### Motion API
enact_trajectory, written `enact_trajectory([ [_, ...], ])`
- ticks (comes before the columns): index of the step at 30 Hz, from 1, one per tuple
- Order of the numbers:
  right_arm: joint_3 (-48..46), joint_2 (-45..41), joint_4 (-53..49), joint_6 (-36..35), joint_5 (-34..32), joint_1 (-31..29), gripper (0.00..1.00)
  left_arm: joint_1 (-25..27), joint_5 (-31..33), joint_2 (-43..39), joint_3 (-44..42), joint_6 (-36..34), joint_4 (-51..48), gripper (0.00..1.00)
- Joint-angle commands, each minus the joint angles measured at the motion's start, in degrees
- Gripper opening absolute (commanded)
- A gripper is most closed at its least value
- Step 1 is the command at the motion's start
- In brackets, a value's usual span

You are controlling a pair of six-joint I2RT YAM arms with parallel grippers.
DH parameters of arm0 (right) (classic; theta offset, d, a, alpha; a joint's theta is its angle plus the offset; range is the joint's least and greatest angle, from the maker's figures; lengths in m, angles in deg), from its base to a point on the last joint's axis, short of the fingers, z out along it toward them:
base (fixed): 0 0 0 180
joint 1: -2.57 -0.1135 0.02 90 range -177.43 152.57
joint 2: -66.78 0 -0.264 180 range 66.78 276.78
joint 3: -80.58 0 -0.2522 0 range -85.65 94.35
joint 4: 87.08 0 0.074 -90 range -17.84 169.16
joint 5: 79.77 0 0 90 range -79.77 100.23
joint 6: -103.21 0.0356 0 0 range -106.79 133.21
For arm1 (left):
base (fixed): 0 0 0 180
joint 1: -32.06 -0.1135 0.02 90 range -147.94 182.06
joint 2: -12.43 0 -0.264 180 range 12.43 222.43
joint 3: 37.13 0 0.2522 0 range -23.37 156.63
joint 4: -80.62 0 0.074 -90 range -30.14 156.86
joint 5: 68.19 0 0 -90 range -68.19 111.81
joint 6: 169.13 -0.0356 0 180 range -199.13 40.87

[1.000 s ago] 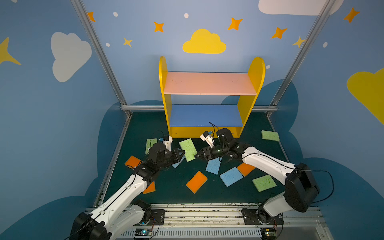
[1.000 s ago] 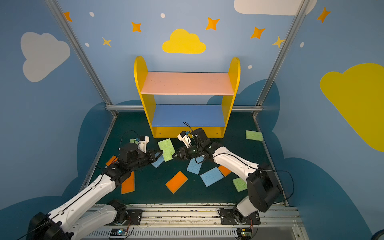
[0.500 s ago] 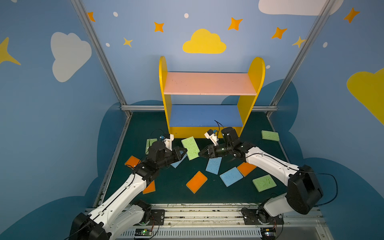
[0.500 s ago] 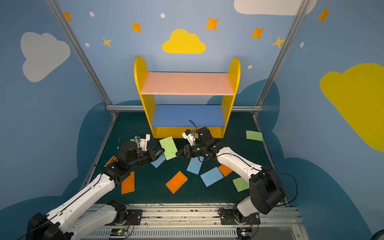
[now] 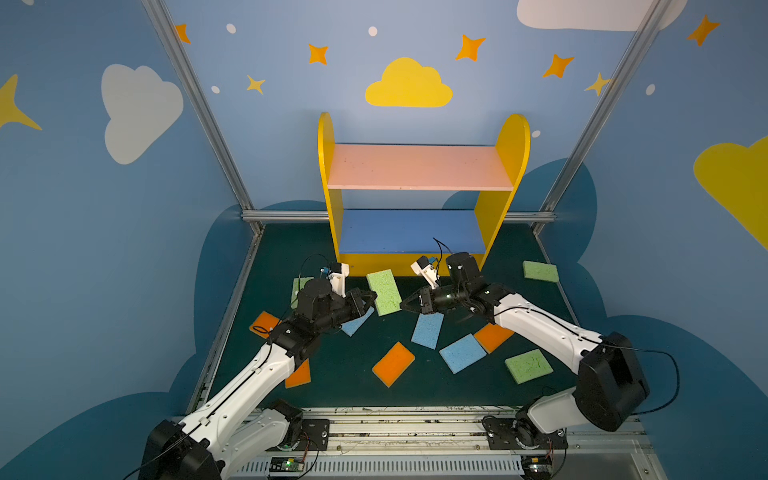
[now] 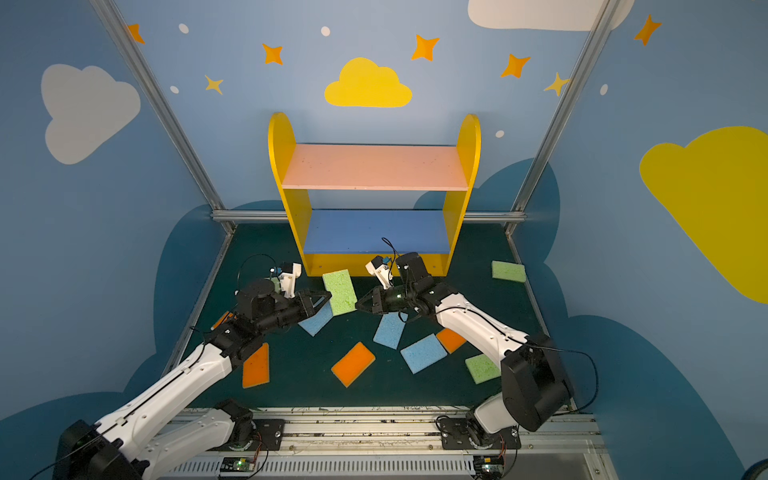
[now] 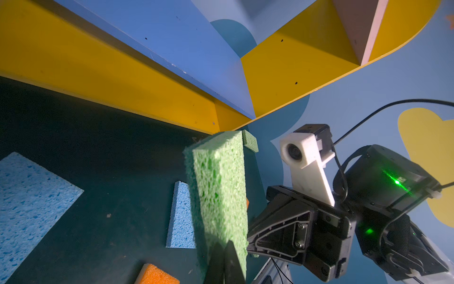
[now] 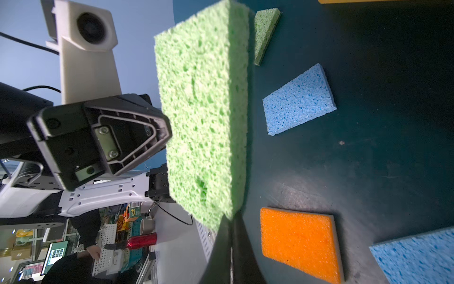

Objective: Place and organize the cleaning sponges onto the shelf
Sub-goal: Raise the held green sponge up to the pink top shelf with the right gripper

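Blue walls (image 5: 83,249) painted with clouds and stars enclose a dark green mat (image 5: 340,390). At mid-frame in both top views a green sponge (image 5: 384,291) hangs tilted above the mat. It sits just below the yellow base of the shelf (image 5: 419,166), which stands against the back wall at upper centre. The right gripper (image 5: 404,305) has its jaws pressed together on the sponge's lower right corner. The left gripper (image 5: 372,296) touches the opposite long edge; whether its jaws clamp the sponge cannot be told. Ten others lie flat on the mat around it: three green sponges (image 5: 540,271), three blue sponges (image 5: 462,353) and four orange sponges (image 5: 393,363). The left arm (image 5: 249,374) covers part of one green, one blue and two orange pieces at left. The right arm (image 5: 540,328) overlaps an orange one at lower right.
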Motion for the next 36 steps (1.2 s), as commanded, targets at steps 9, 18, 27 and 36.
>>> enact_trajectory([
  [9,4.8,-5.7,-7.6,-2.2,-3.9,1.5,0.00,0.1,9.6,-9.6,0.0,-5.0,-8.2,0.99],
  [18,14.1,-8.6,-5.7,-0.9,-11.7,2.6,0.00,-0.5,12.9,-13.8,-3.2,-4.7,-14.0,0.99],
  [27,44.0,5.7,-15.4,0.6,-15.0,2.8,0.00,-1.1,13.5,-14.1,-3.8,-5.9,-14.8,1.00],
  [36,76.1,25.9,-21.8,3.7,-13.5,2.6,0.00,-1.1,14.5,-11.7,-4.1,-7.3,-13.2,0.99],
])
